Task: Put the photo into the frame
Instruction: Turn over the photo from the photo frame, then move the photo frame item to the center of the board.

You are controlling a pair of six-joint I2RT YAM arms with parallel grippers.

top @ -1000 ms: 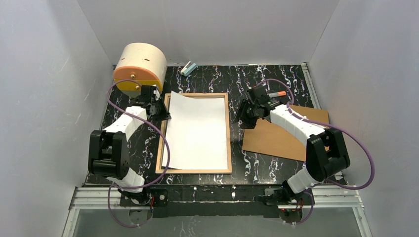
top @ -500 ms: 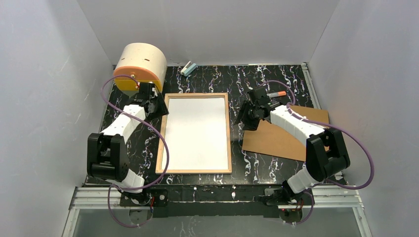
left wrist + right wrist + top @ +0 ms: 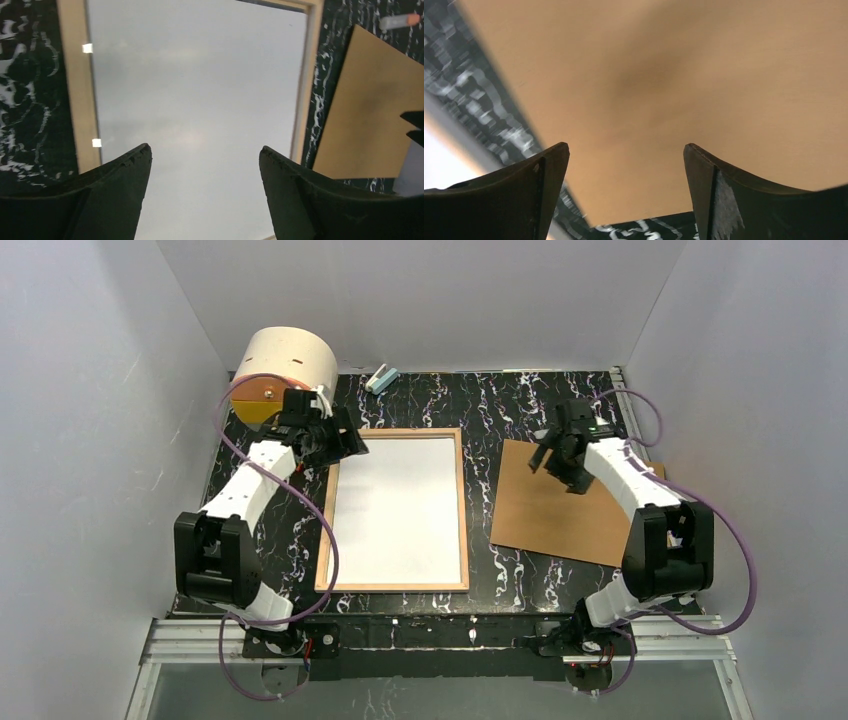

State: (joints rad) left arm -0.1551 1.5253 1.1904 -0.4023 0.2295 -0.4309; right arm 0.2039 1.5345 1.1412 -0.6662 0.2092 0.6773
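The frame [image 3: 464, 520] is a thin rectangle with a pale wood rim, lying flat on the black marbled table [image 3: 500, 405]. The photo [image 3: 397, 510] shows as a plain white sheet lying flat inside that rim, filling it almost edge to edge. The left gripper [image 3: 347, 445] hovers at the frame's far-left corner, jaws spread and empty. To the frame's right, the right gripper [image 3: 558, 462] hangs over the brown backing board [image 3: 560, 525], also spread wide and holding nothing.
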